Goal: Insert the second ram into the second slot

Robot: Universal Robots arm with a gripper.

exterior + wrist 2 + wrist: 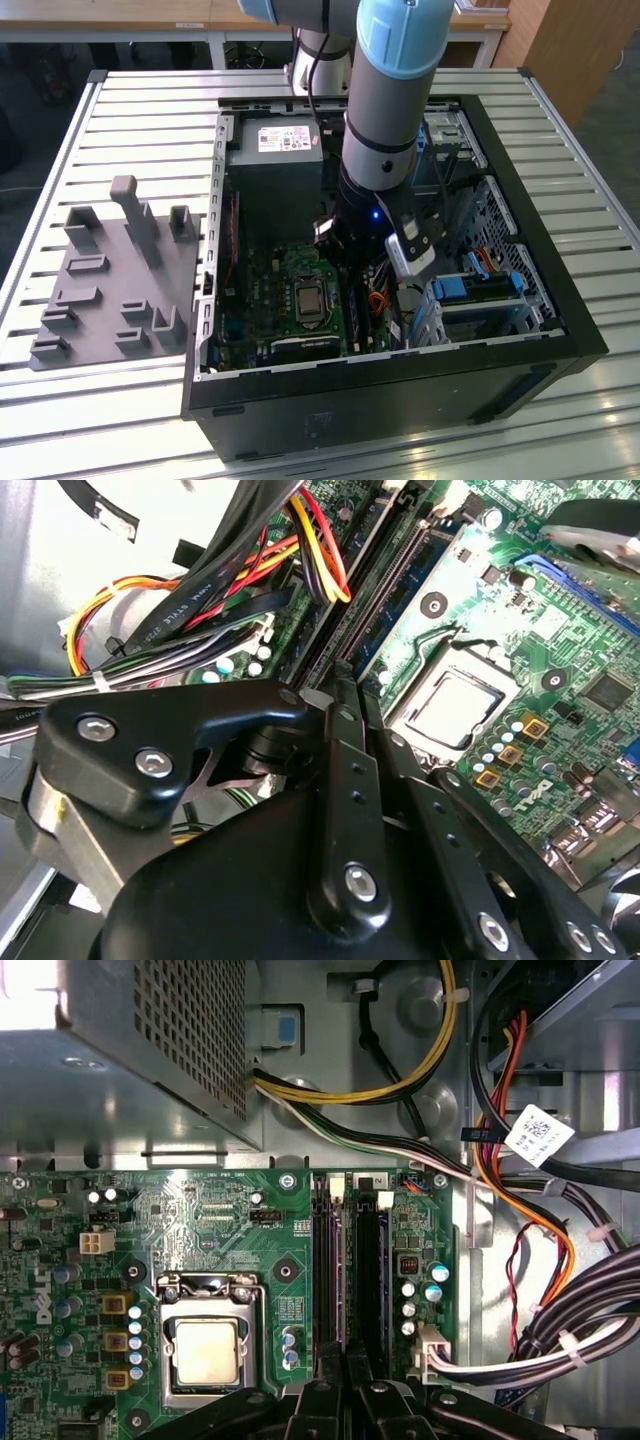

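- Bench (130,120): pale slatted metal top carrying everything listed.
- Black open-sided computer case (400,400): lies flat at the middle of the bench, green motherboard (270,300) exposed.
- Grey moulded fixture tray with upright pegs (110,280): on the bench at 9 o'clock of the case, just beside it.
- Grey boxed power supply with a white label (275,150): inside the case at 12 o'clock of the motherboard.
- Square silver processor socket (302,298): on the motherboard; the long black memory slots (352,310) run just beside it at 3 o'clock.
- Bright-blue plastic drive-bay clips (465,288): at 3 o'clock of the slots, apart from them.
- Grey and pale-blue robot arm (385,100): reaches down into the case over the slots.
- Black gripper (345,1365) (345,695): jaws clenched tip to tip, directly over the middle of the memory slots.
- Second ram (392,590): thin blue-green strip seen edge-on in the second wrist view, lying along the slots in line with the jaws; whether it is fully seated cannot be told.
- Bundle of yellow, orange, red and black cables (520,1210): beside the slots, on the side away from the socket.
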